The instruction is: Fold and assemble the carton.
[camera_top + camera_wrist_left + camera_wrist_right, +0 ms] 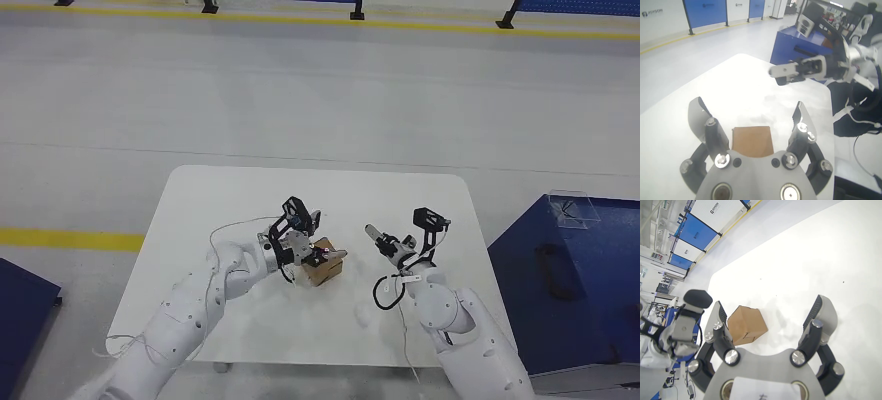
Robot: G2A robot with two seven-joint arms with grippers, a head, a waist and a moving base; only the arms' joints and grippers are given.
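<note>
A small brown carton (323, 266) sits near the middle of the white table (230, 200).
The left gripper (747, 102) is right over it, fingers wide apart and not squeezing. The right gripper (768, 300) is open too, off to one side. The carton looks light and thin and would dent easily, so a soft pinch on two flat sides seems best. Its bottom and far side are hidden, and whether the left gripper touches it is hard to tell.
</note>
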